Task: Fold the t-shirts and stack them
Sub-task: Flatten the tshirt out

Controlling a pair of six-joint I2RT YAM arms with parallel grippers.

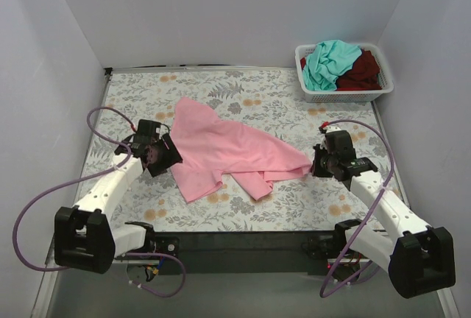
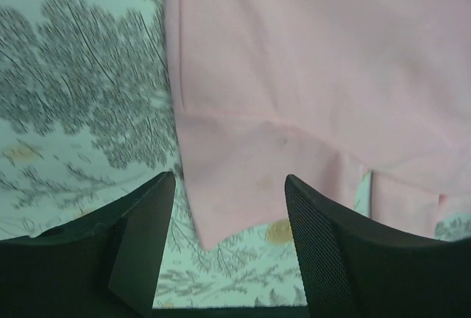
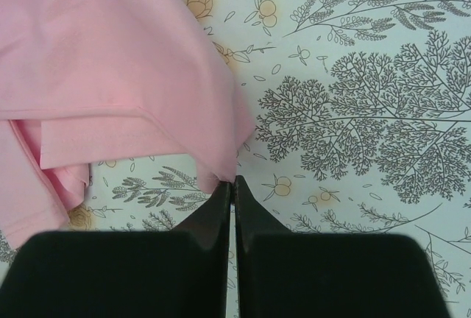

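The light pink t-shirt [image 1: 224, 149] lies rumpled across the middle of the floral table. My left gripper [image 1: 163, 157] is open at the shirt's left edge; in the left wrist view its black fingers [image 2: 331, 237] stand apart above a corner of the pink t-shirt [image 2: 294, 75]. My right gripper [image 1: 313, 163] is shut on the shirt's right corner; in the right wrist view [image 3: 233, 182] the pink cloth [image 3: 110, 60] is pinched at the fingertips. The teal t-shirt [image 1: 329, 62] and the dark red t-shirt [image 1: 363, 70] lie bunched in the basket.
The white slatted basket [image 1: 346, 96] stands at the back right corner. White walls close the table on the left, back and right. The purple cables loop beside both arms. A black strip runs along the near edge.
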